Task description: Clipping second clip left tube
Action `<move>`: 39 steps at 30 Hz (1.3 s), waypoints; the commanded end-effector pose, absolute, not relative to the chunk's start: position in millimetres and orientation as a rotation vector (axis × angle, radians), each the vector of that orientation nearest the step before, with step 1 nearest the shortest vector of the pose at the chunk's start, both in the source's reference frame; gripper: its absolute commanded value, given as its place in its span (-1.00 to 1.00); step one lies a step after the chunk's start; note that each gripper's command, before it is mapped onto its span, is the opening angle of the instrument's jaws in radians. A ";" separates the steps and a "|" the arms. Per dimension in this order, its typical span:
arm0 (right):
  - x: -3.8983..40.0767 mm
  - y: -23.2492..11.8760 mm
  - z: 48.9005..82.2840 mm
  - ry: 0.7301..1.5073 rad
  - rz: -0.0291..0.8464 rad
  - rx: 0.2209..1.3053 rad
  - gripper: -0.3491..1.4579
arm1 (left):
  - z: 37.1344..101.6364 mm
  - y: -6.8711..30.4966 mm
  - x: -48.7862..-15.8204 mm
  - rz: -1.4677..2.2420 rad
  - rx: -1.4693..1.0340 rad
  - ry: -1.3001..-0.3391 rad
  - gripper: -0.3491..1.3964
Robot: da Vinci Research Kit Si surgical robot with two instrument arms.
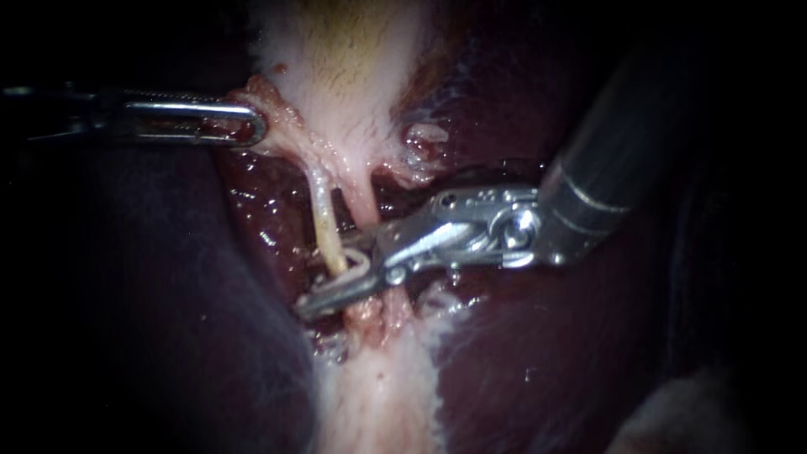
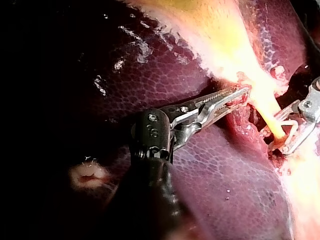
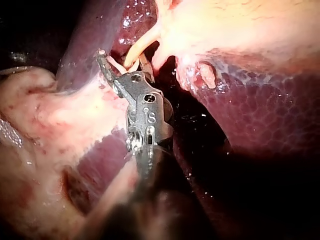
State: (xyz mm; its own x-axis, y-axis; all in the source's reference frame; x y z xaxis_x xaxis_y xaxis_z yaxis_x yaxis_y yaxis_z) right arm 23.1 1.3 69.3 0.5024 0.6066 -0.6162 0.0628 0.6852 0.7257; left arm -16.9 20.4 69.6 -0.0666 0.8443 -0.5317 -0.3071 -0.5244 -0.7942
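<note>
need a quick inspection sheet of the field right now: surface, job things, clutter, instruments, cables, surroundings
surface: liver, dark red and wet, with the pale gallbladder lying on it
job's things: left tube, thin and pale, running from the gallbladder down to the right instrument's jaws; no set clip on it can be made out
clutter: nothing seen
instruments: left instrument, jaws shut on tissue at the gallbladder's lower end; right instrument, jaws open with the left tube between them
cables: nothing seen
surroundings: dark beyond the tissue, nothing seen
</note>
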 end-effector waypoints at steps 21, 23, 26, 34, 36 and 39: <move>24.0 -0.8 70.4 0.994 0.379 0.774 -0.14 | 69.6 20.3 -17.1 1.721 -1.353 -0.625 -1.00; 24.0 -0.8 70.3 1.006 0.382 0.776 -0.14 | 69.6 20.3 -17.1 1.721 -1.353 -0.625 -1.00; 24.0 -0.9 70.1 1.026 0.384 0.801 -0.14 | 69.6 20.3 -17.1 1.721 -1.353 -0.625 -1.00; 24.2 -2.4 67.9 1.087 0.360 0.991 -0.18 | 69.6 20.4 -17.0 1.722 -1.353 -0.625 -1.00; 24.3 -3.1 66.9 1.107 0.351 1.040 -0.19 | 69.6 20.4 -17.0 1.722 -1.353 -0.625 -1.00; 24.7 -3.9 65.5 1.127 0.314 1.077 -0.19 | 69.6 20.4 -17.0 1.722 -1.353 -0.626 -1.00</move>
State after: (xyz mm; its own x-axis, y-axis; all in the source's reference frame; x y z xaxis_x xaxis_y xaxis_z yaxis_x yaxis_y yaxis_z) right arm 24.8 -4.1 65.2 0.4432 0.6883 -0.5742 0.2986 0.4906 0.8186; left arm -17.0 20.3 69.6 -0.0674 0.8440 -0.5321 -0.3058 -0.5251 -0.7942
